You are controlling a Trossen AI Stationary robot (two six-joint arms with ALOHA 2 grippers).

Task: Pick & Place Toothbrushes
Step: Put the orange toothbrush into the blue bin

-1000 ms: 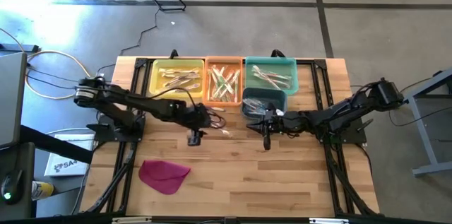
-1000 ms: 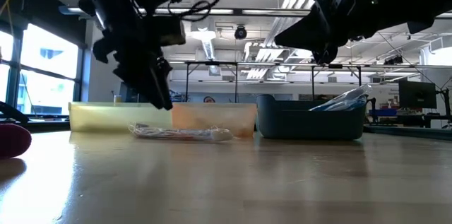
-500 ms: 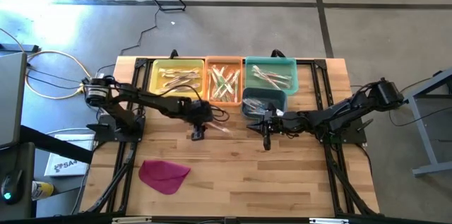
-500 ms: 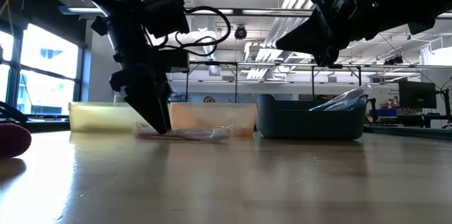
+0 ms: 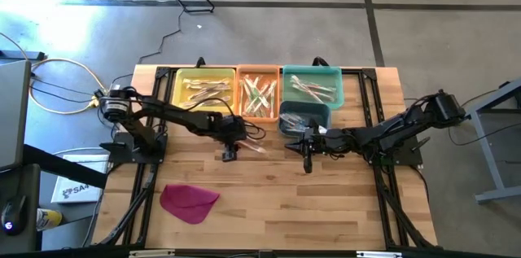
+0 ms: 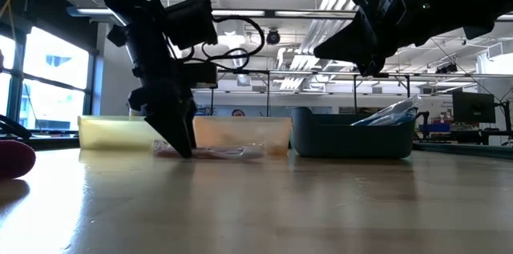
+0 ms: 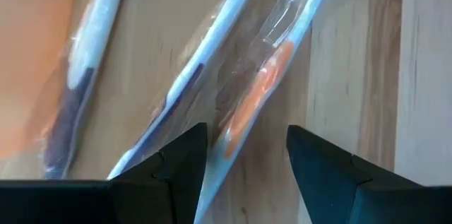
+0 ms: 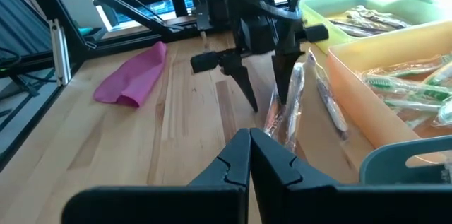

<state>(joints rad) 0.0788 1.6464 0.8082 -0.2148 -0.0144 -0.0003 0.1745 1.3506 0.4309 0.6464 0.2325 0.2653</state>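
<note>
Orange-handled toothbrush (image 7: 258, 104) lay on the desk (image 5: 326, 201) between the left hand's (image 7: 244, 155) spread, empty fingers; the grasp was beginning, closing squarely came next; right hand (image 5: 307, 163) hovered shut

Left tool (image 5: 230, 153) beside loose toothbrushes (image 5: 254, 149)

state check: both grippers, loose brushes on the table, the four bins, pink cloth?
left gripper: jaws open, down at the table, straddling the orange-handled toothbrush, not closed on it
right gripper: jaws shut, empty, above the table
loose toothbrushes: wrapped, flat on the wood
yellow bin, orange bin, green bin: each holds wrapped brushes
dark blue bin: holds wrapped items
pink cloth: crumpled, untouched
</note>
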